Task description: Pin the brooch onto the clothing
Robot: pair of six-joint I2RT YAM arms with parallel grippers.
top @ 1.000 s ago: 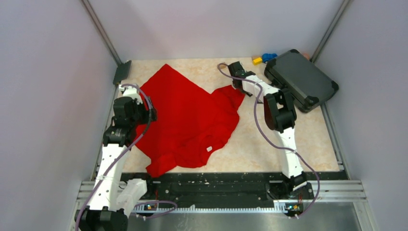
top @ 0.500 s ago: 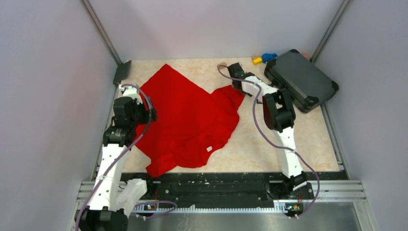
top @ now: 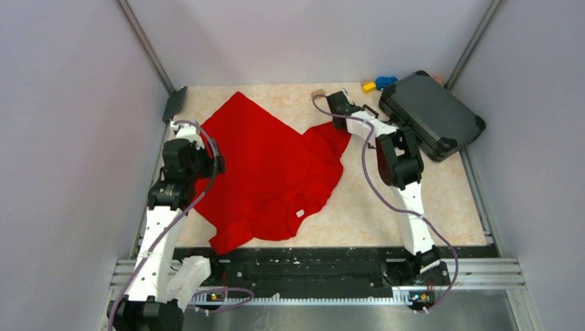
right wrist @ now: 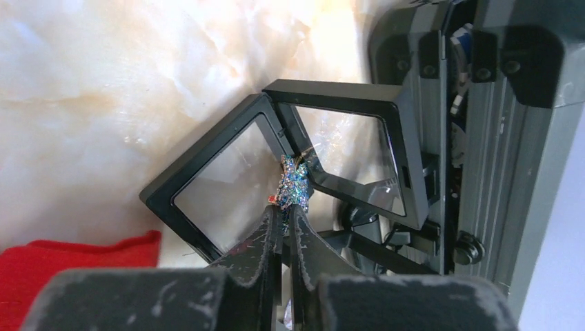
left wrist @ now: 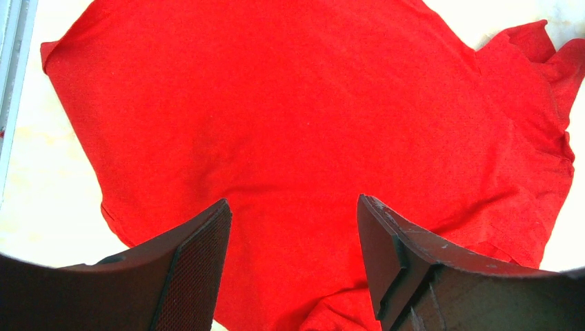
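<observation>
Black right claw (right wrist: 284, 214): state? (Tech A)

Fingers drawn together, with only a sliver between them. The tips pinch the lower end of the brooch (right wrist: 293, 183), a small glittering iridescent piece. (Tech B)

Location of the brooch? (Tech A)

At the hinge of an open display case (right wrist: 221, 186): two black-framed clear panels spread in a V on the marble-pattern bench (right wrist: 103, 83). The brooch stands just above the fingertips. Whether it is free of the panels cannot be told. (Tech B)

Surroundings of that claw? (Tech A)

A fold of the clothing (right wrist: 76, 269) lies at lower left in the wrist view, near the display case but apart from it. In the overhead view, a dark grey hard case (top: 431, 114) sits to the right at the far corner. (Tech B)

Left claw (left wrist: 293, 207)? (Tech A)

Wide open, gripping nothing, hanging above the clothing, which fills most of its wrist view. (Tech B)

Clothing position overall? (Tech A)

Bright red, spread across the left and centre of the bench, one corner toward the far edge, with a small white tag (top: 301, 213) toward the near side. The right claw is just beyond its far right edge, off the fabric. (Tech B)
</observation>
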